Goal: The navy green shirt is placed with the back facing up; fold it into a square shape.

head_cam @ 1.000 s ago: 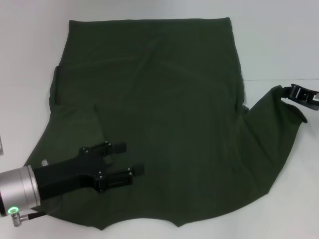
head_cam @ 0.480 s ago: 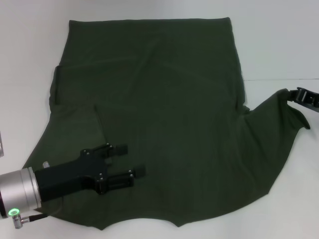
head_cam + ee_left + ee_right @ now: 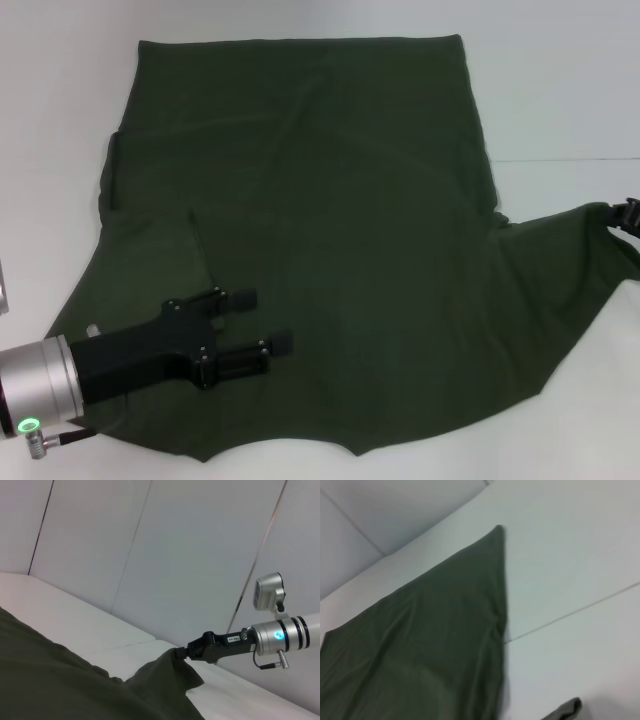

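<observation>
Our right gripper [image 3: 186,653] is clamped on the tip of the right sleeve [image 3: 575,245], pinching cloth at the far right edge of the head view, lifted just off the table [image 3: 560,100]. Our left gripper [image 3: 262,322] has its jaws spread, holding nothing, and sits over the near-left part of the navy green shirt [image 3: 320,220], w/ its fingers [image 3: 240,298] pointing toward the middle.

Risks, as we judge them: the right pinch is only on the sleeve tip, so a hard pull could slip it free or drag the whole body sideways, since the left isn't visibly pinning anything. Uneven tension would also skew the fold line, so no clean square.

The shirt lies spread flat across the table centre, plain dark olive side up, no lettering visible. Hem is at the far side, left sleeve already tucked inward over the body, right sleeve stretched out taut toward our right gripper. Light creases run across the back.
</observation>
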